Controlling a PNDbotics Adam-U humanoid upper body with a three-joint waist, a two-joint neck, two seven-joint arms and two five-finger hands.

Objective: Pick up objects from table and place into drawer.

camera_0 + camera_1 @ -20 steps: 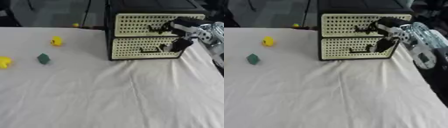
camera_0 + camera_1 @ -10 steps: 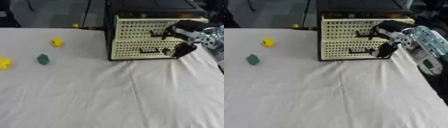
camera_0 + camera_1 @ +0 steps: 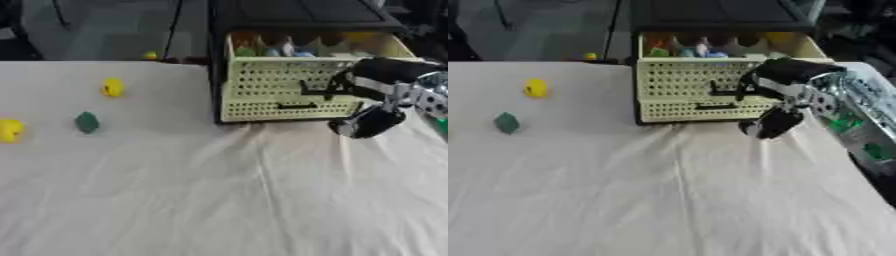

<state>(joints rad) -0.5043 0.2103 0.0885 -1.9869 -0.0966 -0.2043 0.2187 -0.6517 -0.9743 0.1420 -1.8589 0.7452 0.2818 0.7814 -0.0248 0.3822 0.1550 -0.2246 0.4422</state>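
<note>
A black cabinet (image 3: 297, 15) with two cream perforated drawers stands at the back right of the white cloth. Its top drawer (image 3: 280, 75) is pulled out, and several small coloured things (image 3: 697, 50) lie inside. My right hand (image 3: 789, 72) is at that drawer's front, fingers curled on its dark handle (image 3: 728, 91), thumb (image 3: 772, 122) hanging below. The lower drawer (image 3: 280, 110) is closed. On the left of the cloth lie a yellow piece (image 3: 112, 87), a green piece (image 3: 86, 122) and another yellow piece (image 3: 9, 130) at the edge. My left hand is out of sight.
The white cloth (image 3: 219, 200) is wrinkled in front of the cabinet. A small yellow thing (image 3: 150, 55) lies at the table's far edge. My silver right forearm (image 3: 855, 120) runs along the right side.
The top drawer has slid out towards me with my right hand on its handle, and its contents now show. The pieces on the left have not moved.
</note>
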